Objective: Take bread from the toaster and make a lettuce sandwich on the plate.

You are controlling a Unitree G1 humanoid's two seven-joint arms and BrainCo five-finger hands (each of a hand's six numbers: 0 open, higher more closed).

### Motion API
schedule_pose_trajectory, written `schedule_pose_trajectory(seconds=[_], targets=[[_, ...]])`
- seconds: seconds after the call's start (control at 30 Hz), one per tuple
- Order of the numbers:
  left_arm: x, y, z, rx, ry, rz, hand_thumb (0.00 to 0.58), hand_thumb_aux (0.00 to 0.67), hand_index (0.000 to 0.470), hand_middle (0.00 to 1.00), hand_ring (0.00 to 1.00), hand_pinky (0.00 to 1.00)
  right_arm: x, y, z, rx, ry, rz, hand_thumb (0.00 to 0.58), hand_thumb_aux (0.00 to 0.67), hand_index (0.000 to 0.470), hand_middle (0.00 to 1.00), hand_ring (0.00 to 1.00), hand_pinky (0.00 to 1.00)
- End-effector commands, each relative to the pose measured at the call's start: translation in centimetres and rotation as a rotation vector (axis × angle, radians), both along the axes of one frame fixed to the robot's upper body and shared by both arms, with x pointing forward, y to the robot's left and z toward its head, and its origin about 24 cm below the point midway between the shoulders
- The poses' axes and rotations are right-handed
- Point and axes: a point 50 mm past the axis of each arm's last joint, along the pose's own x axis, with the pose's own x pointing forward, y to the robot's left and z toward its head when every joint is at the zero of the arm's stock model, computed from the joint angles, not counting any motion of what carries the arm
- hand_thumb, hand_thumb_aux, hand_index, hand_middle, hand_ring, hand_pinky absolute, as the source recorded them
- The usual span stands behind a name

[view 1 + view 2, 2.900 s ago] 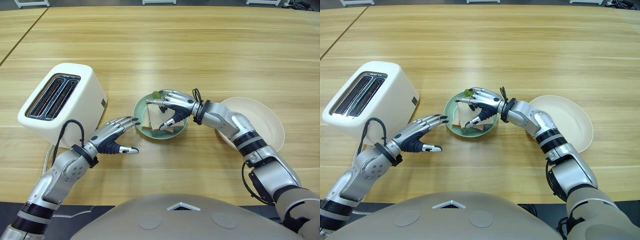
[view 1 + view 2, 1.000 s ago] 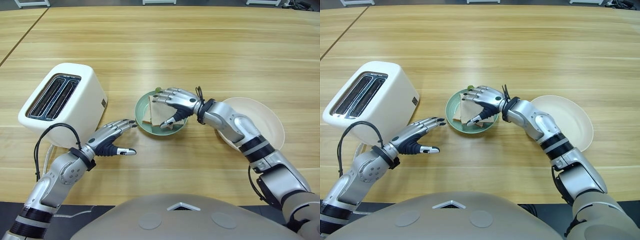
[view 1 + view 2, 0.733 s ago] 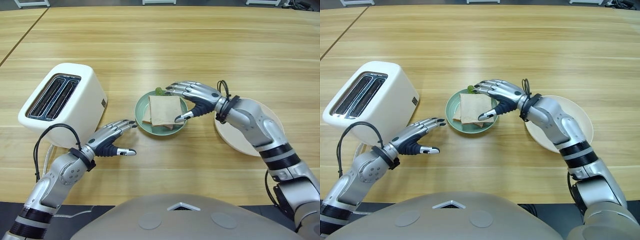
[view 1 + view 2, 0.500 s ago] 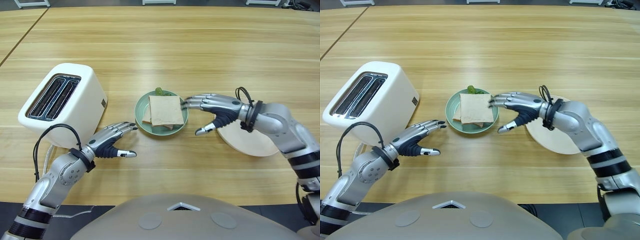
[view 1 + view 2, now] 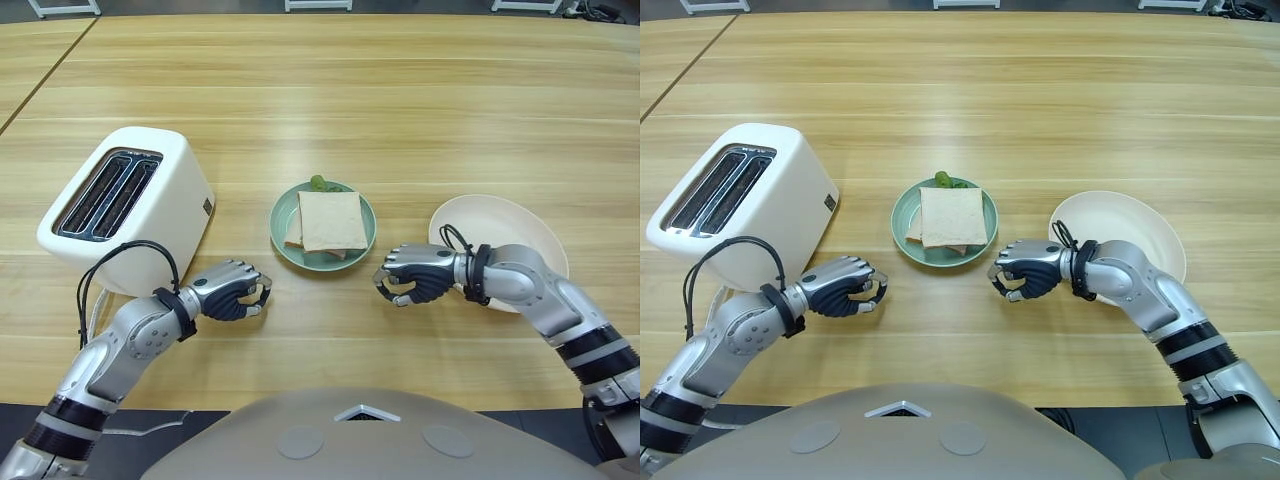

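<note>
On the plate the sandwich lies assembled, lettuce peeking out behind, toaster slots seemingly empty; left hand and right hand sit curled, holding nothing; task appears complete

Bright, even light falls from overhead onto the tabletop, leaving a pale sheen on the wood toward 12 o'clock. Shadows are soft and short — a thin dark edge under the toaster at 9 o'clock and under the near rim of the plate at the centre. The white bowl at 3 o'clock is lit almost to glare, and small glints sit on the metal of the left hand and right hand.
</note>
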Motion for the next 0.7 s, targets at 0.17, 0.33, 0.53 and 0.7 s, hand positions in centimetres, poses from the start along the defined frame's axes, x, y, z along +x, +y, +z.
schedule_pose_trajectory(seconds=[0.17, 0.33, 0.53, 0.7], targets=[[3.0, -1.6, -2.5, 0.039, 0.029, -0.018, 0.580, 0.670, 0.470, 1.00, 1.00, 1.00, 1.0, 2.2, -3.6, -0.054, -0.013, 0.010, 0.580, 0.670, 0.470, 1.00, 1.00, 1.00], [5.0, -2.1, -3.6, 0.048, 0.027, 0.008, 0.580, 0.670, 0.470, 1.00, 1.00, 1.00, 3.3, 2.3, -4.3, -0.096, -0.073, -0.045, 0.580, 0.670, 0.470, 1.00, 1.00, 1.00], [7.9, -2.3, -4.0, 0.059, -0.009, 0.047, 0.580, 0.670, 0.470, 1.00, 1.00, 1.00, 6.5, 2.4, -3.9, -0.105, -0.149, -0.110, 0.580, 0.670, 0.470, 1.00, 1.00, 1.00], [8.9, -1.6, -4.3, 0.068, -0.040, 0.070, 0.580, 0.670, 0.470, 1.00, 1.00, 1.00, 7.5, 3.2, -3.1, -0.059, -0.210, -0.098, 0.571, 0.589, 0.413, 1.00, 1.00, 1.00]])
